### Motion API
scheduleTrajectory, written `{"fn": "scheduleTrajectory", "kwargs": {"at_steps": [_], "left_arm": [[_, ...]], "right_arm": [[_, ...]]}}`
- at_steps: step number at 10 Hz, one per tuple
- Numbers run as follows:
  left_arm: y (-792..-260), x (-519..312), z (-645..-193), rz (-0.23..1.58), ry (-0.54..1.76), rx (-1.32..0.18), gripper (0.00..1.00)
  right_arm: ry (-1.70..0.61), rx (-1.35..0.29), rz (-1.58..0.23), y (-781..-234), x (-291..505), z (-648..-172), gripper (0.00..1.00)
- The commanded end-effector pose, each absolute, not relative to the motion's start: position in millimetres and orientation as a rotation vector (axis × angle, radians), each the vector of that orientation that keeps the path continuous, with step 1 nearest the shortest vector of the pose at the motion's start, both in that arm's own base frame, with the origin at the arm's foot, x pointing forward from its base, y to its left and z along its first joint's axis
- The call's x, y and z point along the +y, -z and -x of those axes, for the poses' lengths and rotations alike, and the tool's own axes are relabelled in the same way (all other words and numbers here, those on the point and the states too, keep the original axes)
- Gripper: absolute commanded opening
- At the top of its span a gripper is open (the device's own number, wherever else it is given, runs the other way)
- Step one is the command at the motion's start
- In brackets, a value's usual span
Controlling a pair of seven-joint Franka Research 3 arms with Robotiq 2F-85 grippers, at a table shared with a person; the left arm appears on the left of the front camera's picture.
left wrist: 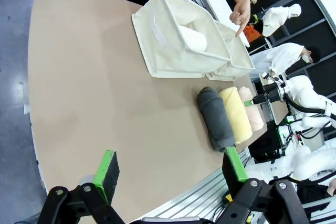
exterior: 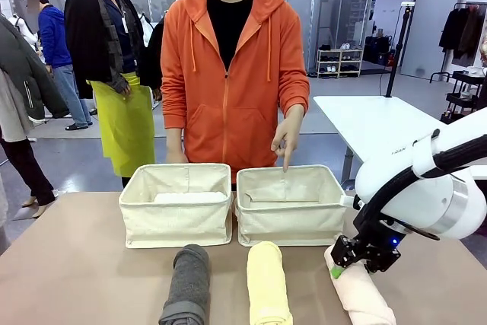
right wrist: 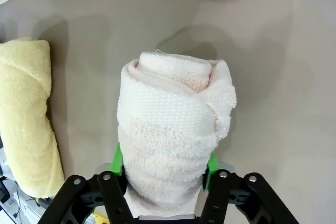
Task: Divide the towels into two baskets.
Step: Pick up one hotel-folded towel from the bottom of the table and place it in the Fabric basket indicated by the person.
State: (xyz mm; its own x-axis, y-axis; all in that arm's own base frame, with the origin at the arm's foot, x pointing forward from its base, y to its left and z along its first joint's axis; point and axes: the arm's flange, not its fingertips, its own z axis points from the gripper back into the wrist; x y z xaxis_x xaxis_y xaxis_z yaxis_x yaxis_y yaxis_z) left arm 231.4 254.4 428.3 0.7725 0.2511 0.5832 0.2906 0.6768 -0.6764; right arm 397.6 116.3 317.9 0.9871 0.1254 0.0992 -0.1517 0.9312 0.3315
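The pale pink towel (exterior: 364,296) (right wrist: 173,124) lies on the table at the front right, and my right gripper (exterior: 342,267) (right wrist: 164,163) is closing on its near end, green pads pressing both sides. To its left lie the pale yellow towel (exterior: 268,283) (right wrist: 26,119) and the dark grey towel (exterior: 186,283) (left wrist: 214,116). Two cream baskets stand side by side behind them. A white towel (exterior: 190,197) (left wrist: 191,35) lies in the left basket (exterior: 175,226). The right basket (exterior: 289,226) shows no towel inside. High above the table's left part, my left gripper (left wrist: 170,163) is open with nothing in it.
A person in an orange hoodie stands at the far side, one hand (exterior: 287,138) pointing a finger down into the right basket. The table edge (left wrist: 173,203) runs close in front of the towels. Bare tabletop (exterior: 68,264) spreads to the left of the baskets.
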Motion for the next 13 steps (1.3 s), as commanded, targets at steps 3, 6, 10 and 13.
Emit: {"fn": "scheduleTrajectory", "kwargs": {"at_steps": [3, 6, 10, 13], "left_arm": [[-429.6, 255.2, -228.4, 0.861, 0.034, -0.727, 1.0], [-429.6, 255.2, -228.4, 0.861, 0.034, -0.727, 1.0], [-429.6, 255.2, -228.4, 0.861, 0.034, -0.727, 1.0], [-429.6, 255.2, -228.4, 0.861, 0.034, -0.727, 1.0]], "right_arm": [[-0.169, -0.072, -0.28, -321.1, 104.7, -320.9, 0.2], [-0.337, -0.105, -0.213, -372.2, 120.6, -321.3, 0.05], [-0.423, -0.133, -0.182, -407.0, 139.0, -363.3, 0.05], [-0.423, -0.133, -0.182, -407.0, 139.0, -363.3, 0.05]]}}
